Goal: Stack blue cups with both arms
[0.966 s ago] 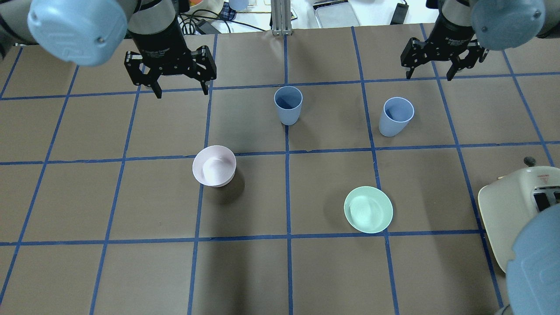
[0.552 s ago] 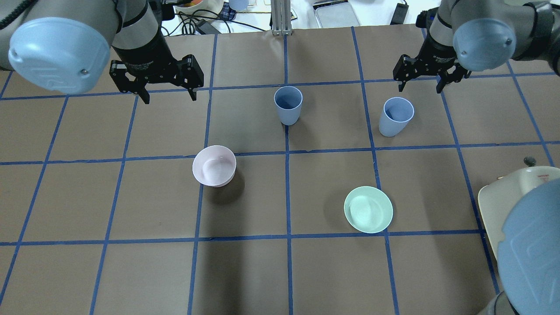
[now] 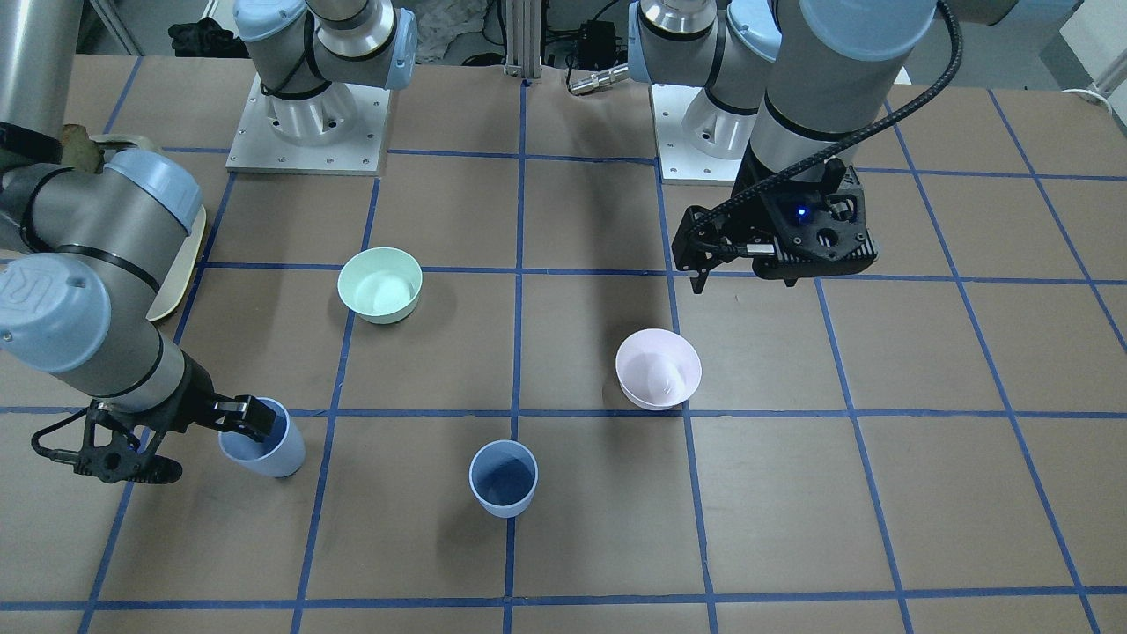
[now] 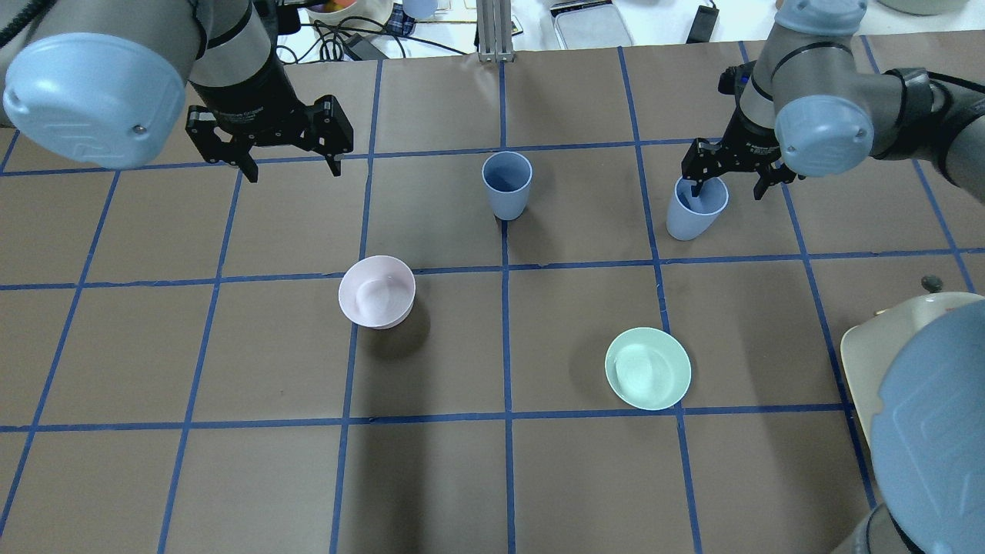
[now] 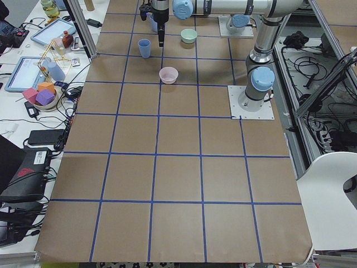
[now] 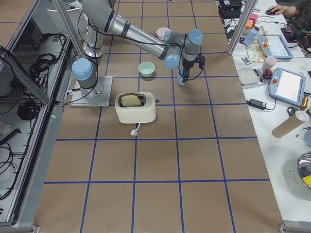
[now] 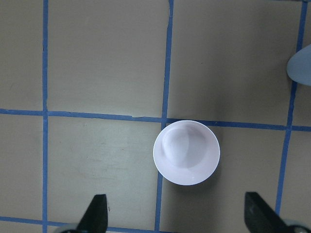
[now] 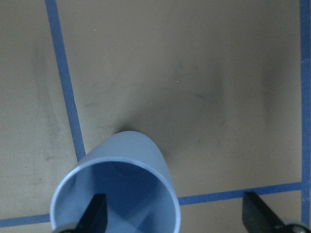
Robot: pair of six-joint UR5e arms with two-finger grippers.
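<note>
Mint-green plastic comes first from the robot's side: the mint-green bowl [image 4: 648, 368] sits mouth up on the brown paper-covered table [image 4: 231, 346], right of the centre tape line in the overhead view. A cream toaster [image 6: 136, 108] stands near it at the overhead view's right edge, partly hidden there by a joint cap of the right arm [image 4: 935, 431]. A little farther out and left of the centre line, the pale pink bowl [image 4: 377, 292] stands alone, well apart from the green one. Beyond the bowls the two cups stand open end up, apart from each other. The centre blue cup [image 4: 507, 185] rests on the middle tape line with nothing touching it, and the second blue cup [image 4: 695, 205] stands to its right. The right gripper [image 4: 728, 190] is down at that second cup with its jaws spread wide. Its wrist view shows one finger [image 8: 95, 213] dipping inside the cup's mouth and the other outside, so the cup's wall lies between them, not yet pinched. Whether the inner finger touches the wall cannot be told. Farthest out on the left, the left gripper [image 4: 292, 171] hangs high over the table, jaws likewise spread and holding nothing. Its wrist camera looks straight down on the pink bowl, with a sliver of a blue cup at the frame's right edge.
</note>
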